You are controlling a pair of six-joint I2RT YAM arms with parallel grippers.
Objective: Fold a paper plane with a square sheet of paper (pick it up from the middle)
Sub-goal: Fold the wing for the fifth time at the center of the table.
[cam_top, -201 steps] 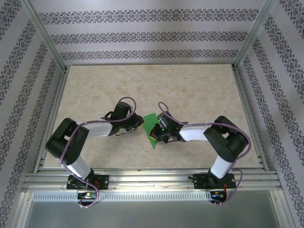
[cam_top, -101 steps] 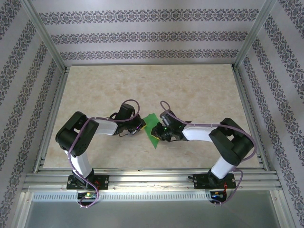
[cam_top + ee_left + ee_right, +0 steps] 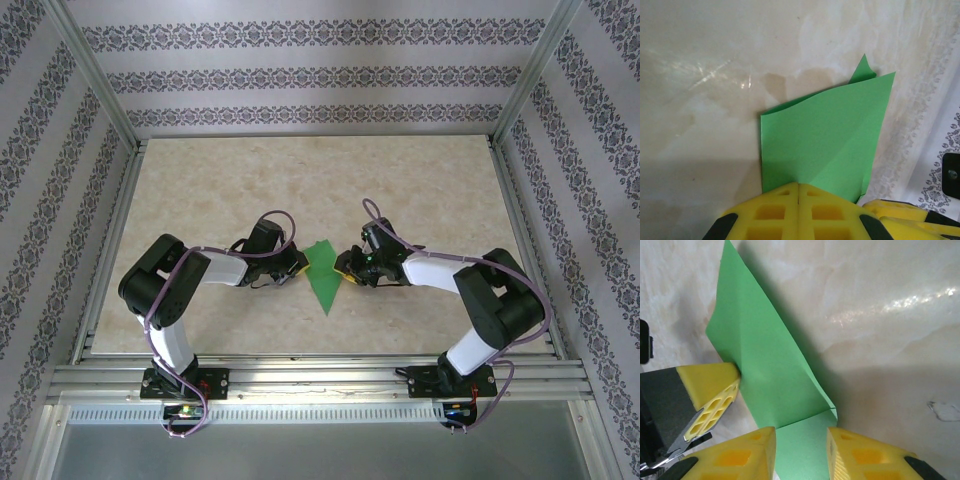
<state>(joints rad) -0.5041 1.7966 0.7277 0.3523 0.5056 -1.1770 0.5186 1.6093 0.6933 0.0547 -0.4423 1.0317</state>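
Green paper folded to a narrow point [image 3: 323, 278] sits central on the pale marbled table [image 3: 430, 190], room all round; left fingers [image 3: 775, 212] clamp one edge, right fingers [image 3: 747, 455] narrowly parted astride the other.

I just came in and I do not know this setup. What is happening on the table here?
Two robot arms are working on a green paper in the middle of the table. The paper is already folded into a pointed shape, with its tip toward the arm bases. The left gripper is shut on one edge of it. The right gripper is on the opposite side with its jaws apart. A corner of the paper lies between its fingers, apparently not pinched.
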